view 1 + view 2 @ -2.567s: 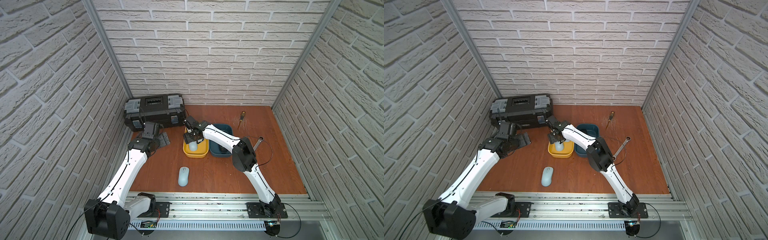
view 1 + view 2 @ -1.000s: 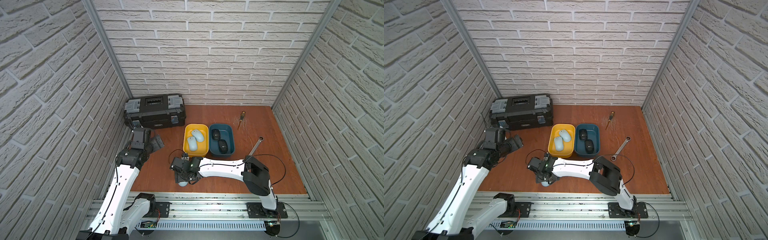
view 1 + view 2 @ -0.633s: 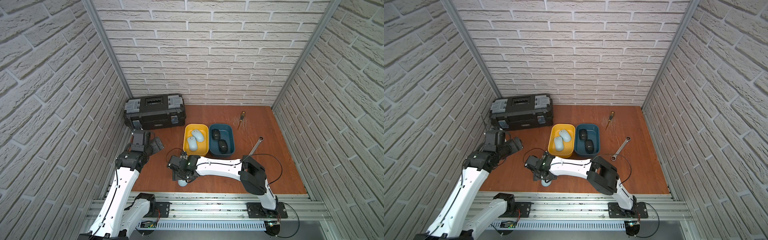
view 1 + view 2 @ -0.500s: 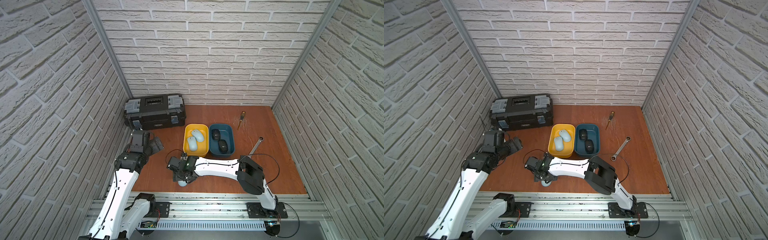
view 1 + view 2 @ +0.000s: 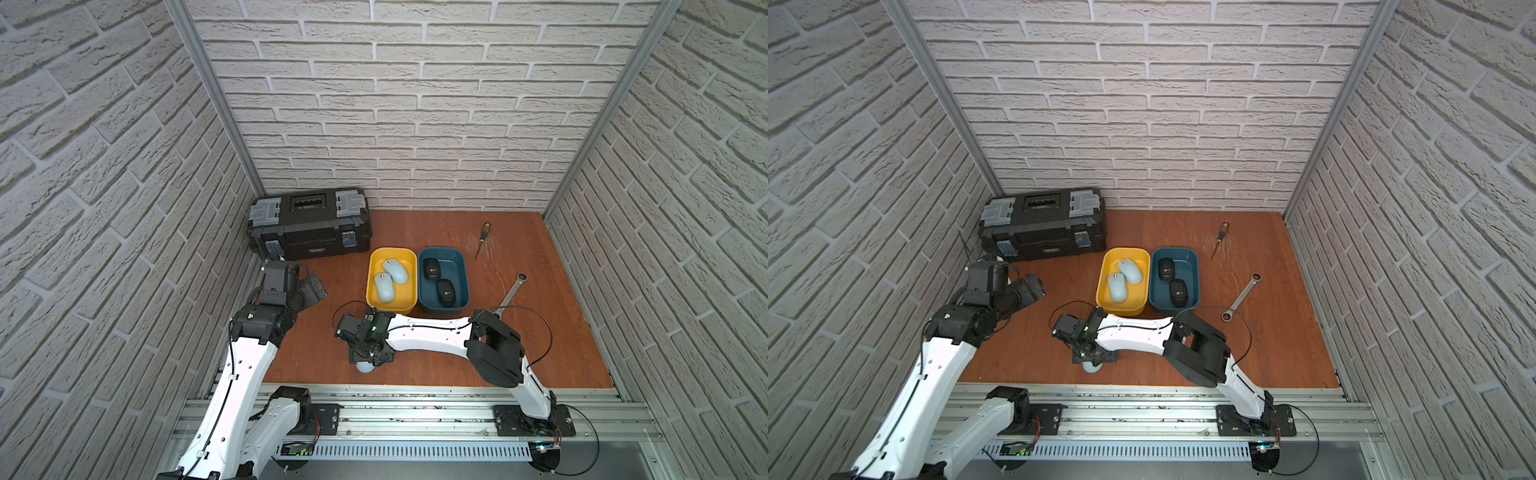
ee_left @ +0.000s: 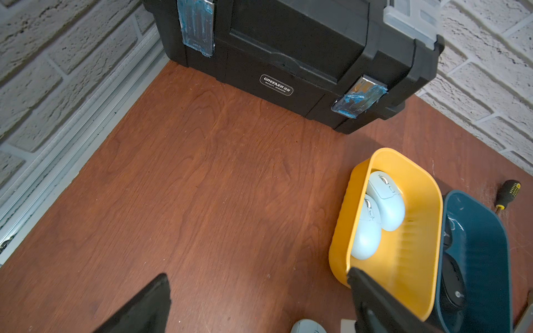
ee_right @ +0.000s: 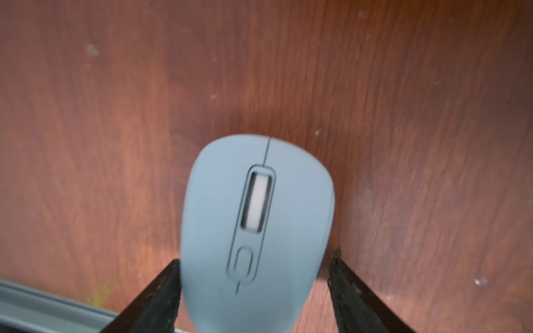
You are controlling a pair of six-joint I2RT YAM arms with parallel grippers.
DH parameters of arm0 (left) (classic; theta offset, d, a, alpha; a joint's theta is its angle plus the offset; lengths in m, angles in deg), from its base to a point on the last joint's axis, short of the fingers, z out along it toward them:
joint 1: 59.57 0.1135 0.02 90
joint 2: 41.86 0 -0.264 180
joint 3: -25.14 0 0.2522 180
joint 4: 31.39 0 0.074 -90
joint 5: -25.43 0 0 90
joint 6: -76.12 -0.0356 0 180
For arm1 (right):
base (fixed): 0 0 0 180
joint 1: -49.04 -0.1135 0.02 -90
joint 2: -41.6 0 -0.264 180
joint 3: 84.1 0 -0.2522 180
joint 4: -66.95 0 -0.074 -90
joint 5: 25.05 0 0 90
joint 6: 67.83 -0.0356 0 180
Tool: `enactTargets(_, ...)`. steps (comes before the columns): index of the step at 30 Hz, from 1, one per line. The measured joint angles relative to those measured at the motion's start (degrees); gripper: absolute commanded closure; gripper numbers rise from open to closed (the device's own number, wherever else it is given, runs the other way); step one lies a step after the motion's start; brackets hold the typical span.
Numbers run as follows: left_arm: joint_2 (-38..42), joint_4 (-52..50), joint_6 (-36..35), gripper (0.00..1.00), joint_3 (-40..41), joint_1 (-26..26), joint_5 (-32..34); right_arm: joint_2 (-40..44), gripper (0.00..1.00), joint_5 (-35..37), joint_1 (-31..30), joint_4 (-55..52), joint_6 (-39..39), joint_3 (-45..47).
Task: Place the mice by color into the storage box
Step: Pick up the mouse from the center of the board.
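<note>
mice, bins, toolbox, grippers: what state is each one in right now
yellow bin: holds two pale blue mice
blue bin: holds two black mice
third pale blue mouse: on the table, between the jaws of the right gripper; contact unclear
left gripper: open, empty
toolbox: lid shut

Both arms have white shells with black joint housings and black grippers; the left arm [image 5: 245, 374] and right arm [image 5: 428, 334] bolt to black base plates on a silver rail, thin black cables looping along their links and wrists
</note>
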State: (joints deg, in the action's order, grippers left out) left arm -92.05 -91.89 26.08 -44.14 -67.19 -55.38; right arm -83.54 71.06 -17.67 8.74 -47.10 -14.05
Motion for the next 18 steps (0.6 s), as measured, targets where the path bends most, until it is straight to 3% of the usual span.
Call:
enactTargets(6,-0.33,0.02,-0.02,0.02,0.0,0.07,0.02,0.0,0.25,-0.42,0.22,0.26,-0.63,0.02)
enactTargets(13,-0.33,0.0,-0.02,0.02,0.0,0.11,0.02,0.07,0.48,-1.4,0.39,1.09,-0.63,0.48)
enactTargets(18,-0.31,0.0,-0.02,0.02,0.0,0.2,0.04,1.03,0.52,-3.17,1.05,3.43,-0.61,2.23)
